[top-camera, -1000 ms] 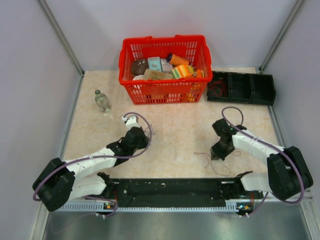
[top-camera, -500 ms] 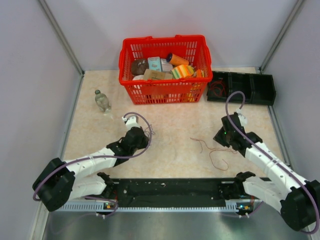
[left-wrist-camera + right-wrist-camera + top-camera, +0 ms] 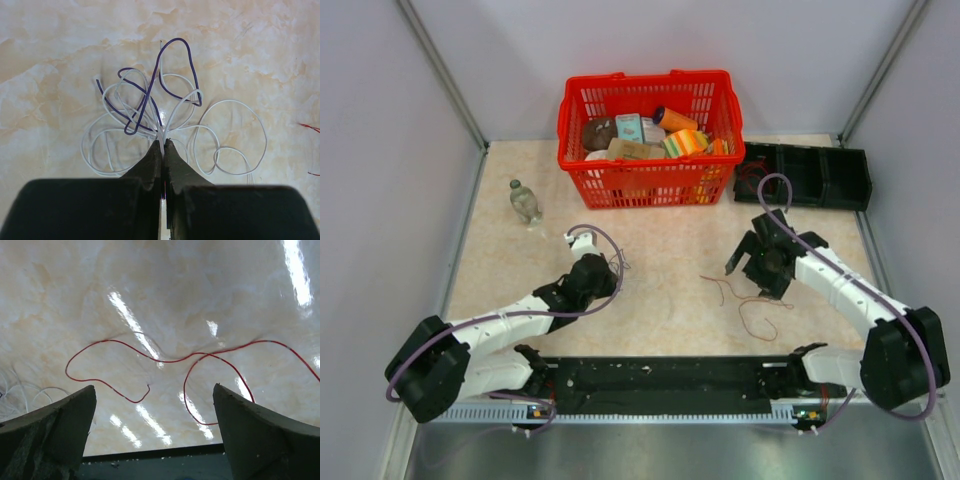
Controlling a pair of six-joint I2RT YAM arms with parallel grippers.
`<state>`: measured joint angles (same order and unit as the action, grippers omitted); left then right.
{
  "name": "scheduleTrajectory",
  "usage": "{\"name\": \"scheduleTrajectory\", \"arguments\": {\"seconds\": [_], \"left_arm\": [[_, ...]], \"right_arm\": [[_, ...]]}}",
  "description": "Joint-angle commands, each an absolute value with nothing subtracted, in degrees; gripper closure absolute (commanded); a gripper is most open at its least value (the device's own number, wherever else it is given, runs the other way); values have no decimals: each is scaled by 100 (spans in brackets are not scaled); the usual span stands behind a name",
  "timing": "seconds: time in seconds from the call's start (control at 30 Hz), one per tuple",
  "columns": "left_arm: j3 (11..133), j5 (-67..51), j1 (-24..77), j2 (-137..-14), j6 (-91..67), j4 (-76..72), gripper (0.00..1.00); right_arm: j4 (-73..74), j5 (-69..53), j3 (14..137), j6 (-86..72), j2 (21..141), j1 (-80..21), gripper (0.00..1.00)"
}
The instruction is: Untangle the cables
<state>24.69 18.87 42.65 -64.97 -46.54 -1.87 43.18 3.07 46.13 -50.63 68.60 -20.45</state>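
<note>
Red cable [image 3: 170, 361] is lying loose on table [image 3: 660, 250], apparently already separated; right gripper [image 3: 154, 390] is being held wide open above it. White cable [image 3: 230, 101] and purple cable [image 3: 174, 39] are being pinched together by clenched left gripper [image 3: 162, 142], tangle not yet undone.

Bright, even light; glare streaks the table [image 3: 131, 320].

Glossy marbled tabletop [image 3: 150, 290], red plastic basket [image 3: 645, 77]

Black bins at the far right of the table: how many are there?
3, in one row to the right of the red basket: the left bin, the middle bin, the right bin. None seems hidden.
</note>
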Motion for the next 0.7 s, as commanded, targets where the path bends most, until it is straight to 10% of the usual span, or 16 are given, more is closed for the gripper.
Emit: {"name": "scheduleTrajectory", "arguments": {"seconds": [0.0,0.5,0.67], "left_arm": [[2470,1837,4254,-6407,-4588,-439,100],[2285,1793,4254,-6205,-4562,-615,100],[2268,1784,4254,-6196,-4535,-633,100]], "right_arm": [[5026,438,4649,-6343,7364,-1978,1],[5186,861,4869,-7637,8903,-1793,30],[4757,756,4414,-7796,8807,-1802,60]]}}
